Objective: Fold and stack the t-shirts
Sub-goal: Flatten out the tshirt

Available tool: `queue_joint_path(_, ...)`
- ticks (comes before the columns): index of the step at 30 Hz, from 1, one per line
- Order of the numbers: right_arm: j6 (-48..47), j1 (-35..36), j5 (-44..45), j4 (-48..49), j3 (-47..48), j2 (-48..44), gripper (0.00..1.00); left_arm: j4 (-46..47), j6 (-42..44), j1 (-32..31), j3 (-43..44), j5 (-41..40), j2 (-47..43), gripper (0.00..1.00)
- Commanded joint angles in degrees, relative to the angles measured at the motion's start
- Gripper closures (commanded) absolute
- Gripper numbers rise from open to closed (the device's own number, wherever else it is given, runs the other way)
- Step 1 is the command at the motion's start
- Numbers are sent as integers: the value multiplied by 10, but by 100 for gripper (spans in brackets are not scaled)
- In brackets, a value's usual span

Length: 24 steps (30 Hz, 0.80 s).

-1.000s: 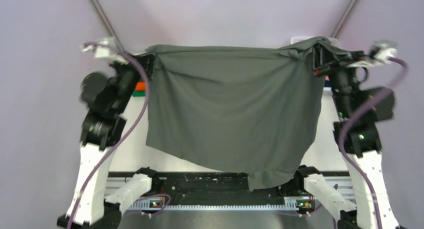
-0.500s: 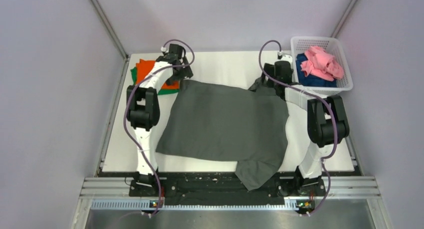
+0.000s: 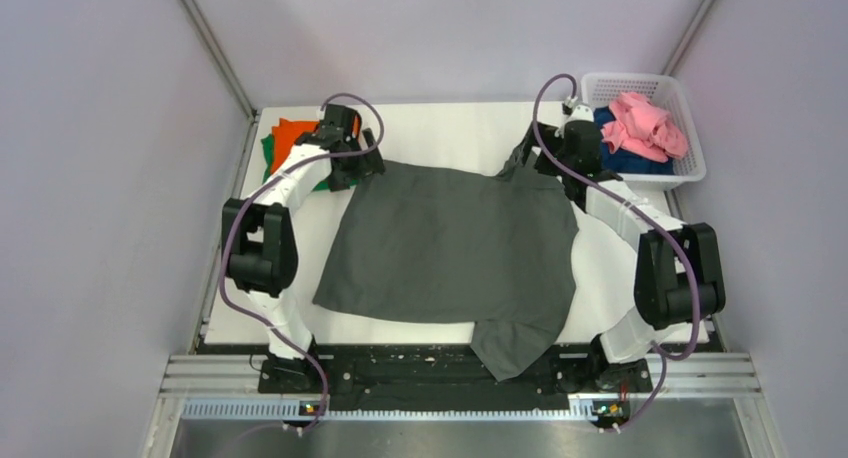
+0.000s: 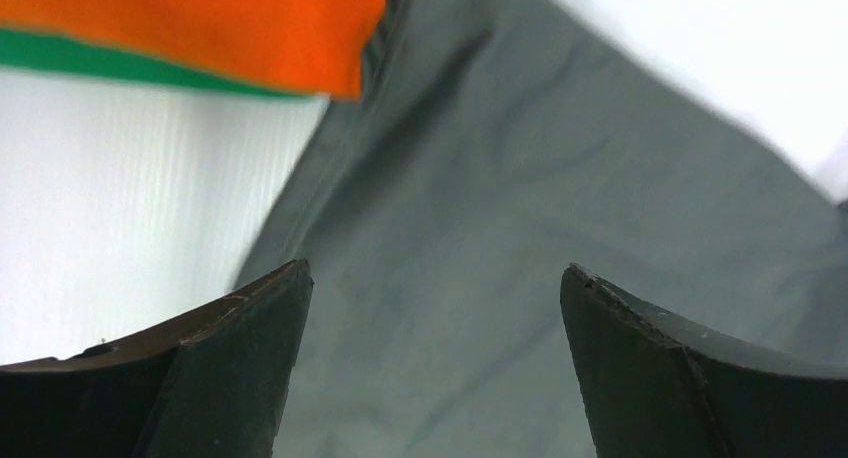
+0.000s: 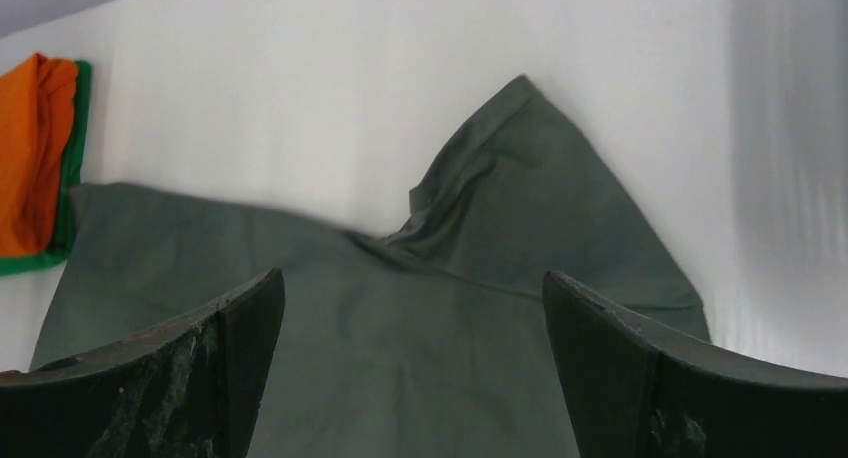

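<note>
The dark grey t-shirt (image 3: 450,248) lies spread flat on the white table, and one sleeve (image 3: 510,346) hangs over the near edge. My left gripper (image 3: 354,168) hovers open over the shirt's far left corner, with the grey cloth's edge and some white table below its spread fingers (image 4: 250,358). My right gripper (image 3: 556,164) is open above the far right corner, where a sleeve (image 5: 530,178) points away. Nothing is held in either one. Orange (image 3: 292,136) and green (image 3: 268,150) t-shirts lie folded in a stack at the far left.
A white mesh basket (image 3: 640,79) at the far right holds a pink t-shirt (image 3: 645,123) on a dark blue one (image 3: 620,160). The folded stack's edge (image 4: 200,23) lies right beside the grey shirt's corner. A black rail (image 3: 400,368) runs along the near edge.
A second ago both grippers held the grey shirt stretched up high near the camera. They have since lowered it onto the table, opened and let go. The arms have drawn back slightly.
</note>
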Motion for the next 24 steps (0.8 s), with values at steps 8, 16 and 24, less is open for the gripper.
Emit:
queue_joint_path(8,7,13,-110,-14,60,124,2,75,-33,-29,-148,97,-64,1)
queue_joint_path(16,27,12,-24,-58,184,260,2,94,-50,-29,-144,73,-26,1)
queue_joint_path(24,48,-19,7,-127,251,327,3,99,-78,-30,-84,85,70,2)
